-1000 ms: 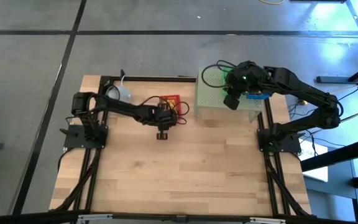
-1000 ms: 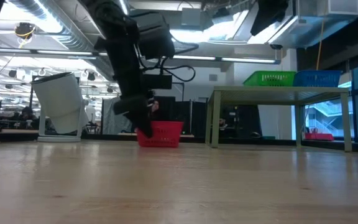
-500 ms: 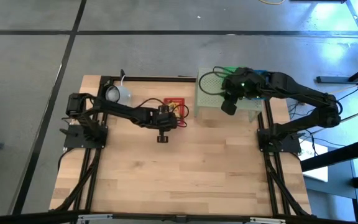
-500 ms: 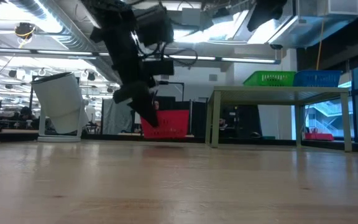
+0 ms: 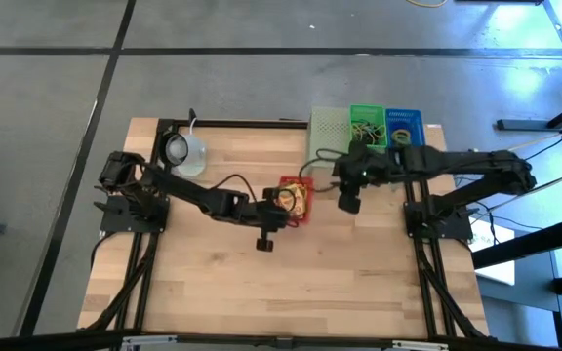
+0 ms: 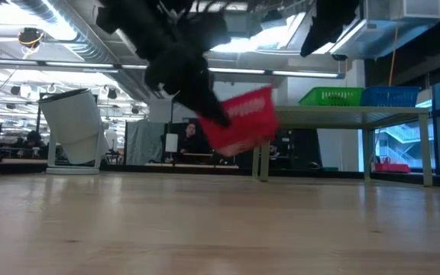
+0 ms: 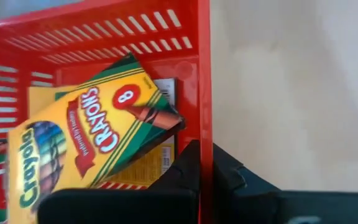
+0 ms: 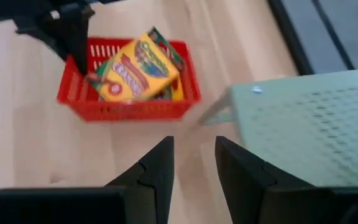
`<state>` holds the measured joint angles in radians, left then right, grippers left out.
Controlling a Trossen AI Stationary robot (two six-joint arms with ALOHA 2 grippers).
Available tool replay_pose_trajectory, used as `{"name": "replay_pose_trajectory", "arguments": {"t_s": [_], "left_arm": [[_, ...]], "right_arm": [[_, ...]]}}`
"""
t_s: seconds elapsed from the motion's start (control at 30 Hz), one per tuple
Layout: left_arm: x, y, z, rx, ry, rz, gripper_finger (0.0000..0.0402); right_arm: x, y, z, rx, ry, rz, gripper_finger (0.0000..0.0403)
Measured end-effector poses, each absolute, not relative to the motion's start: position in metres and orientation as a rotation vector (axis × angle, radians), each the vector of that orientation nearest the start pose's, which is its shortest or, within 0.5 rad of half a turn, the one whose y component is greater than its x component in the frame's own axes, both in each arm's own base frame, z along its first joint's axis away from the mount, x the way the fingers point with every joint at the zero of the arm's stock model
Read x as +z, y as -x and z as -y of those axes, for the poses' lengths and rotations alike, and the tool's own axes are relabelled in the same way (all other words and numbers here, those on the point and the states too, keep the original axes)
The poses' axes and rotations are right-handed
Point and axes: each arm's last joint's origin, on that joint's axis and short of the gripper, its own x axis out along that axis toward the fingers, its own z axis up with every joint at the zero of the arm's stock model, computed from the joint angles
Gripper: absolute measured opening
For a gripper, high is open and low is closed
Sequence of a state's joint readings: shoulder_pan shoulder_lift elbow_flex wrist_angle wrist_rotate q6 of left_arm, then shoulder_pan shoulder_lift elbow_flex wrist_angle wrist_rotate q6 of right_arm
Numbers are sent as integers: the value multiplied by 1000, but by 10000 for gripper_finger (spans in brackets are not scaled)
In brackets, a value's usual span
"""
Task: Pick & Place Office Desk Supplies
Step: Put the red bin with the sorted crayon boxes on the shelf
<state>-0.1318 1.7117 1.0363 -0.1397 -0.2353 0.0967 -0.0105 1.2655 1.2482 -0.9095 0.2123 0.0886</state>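
A red slotted basket (image 5: 297, 199) hangs over the middle of the table, with my left gripper (image 5: 281, 201) shut on it. Inside lies a yellow printed crayon box (image 7: 86, 137), slanted on other flat packs. In the low view the basket (image 6: 243, 118) is off the wood and tilted. My right gripper (image 8: 194, 167) hovers open and empty just right of the basket, beside the pale green perforated stand (image 8: 303, 118). My left gripper has the red basket by the top of one end wall (image 7: 204, 127). One finger (image 7: 182, 171) is inside the basket and the other (image 7: 232, 177) outside. The fingers slant down from the table's left. The basket hangs clear of the table, tilted.
The stand (image 5: 328, 129) sits at the far right and carries a green basket (image 5: 366, 121) and a blue basket (image 5: 404, 124). A pale round mug-like object (image 5: 183, 148) stands at the far left. Bare wood fills the near half of the table.
My left gripper has swung toward the table's right and near edges and risen, carrying the red basket, which has come off the wood and tipped. My right gripper has come down off the stand, toward the table's middle and the basket.
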Motion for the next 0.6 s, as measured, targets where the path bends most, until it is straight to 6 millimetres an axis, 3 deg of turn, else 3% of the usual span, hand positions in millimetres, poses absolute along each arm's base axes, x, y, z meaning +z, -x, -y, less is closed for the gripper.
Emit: {"name": "replay_pose_trajectory", "arguments": {"t_s": [0.1,0.6], "left_arm": [[192,-355,48,34,-253,-734,2],[152,-369,53,46,-146,-773,3]], "right_arm": [[323,-248,-4,-220,-8,-893,119],[295,-256,-61,-61,-88,-758,119]]}}
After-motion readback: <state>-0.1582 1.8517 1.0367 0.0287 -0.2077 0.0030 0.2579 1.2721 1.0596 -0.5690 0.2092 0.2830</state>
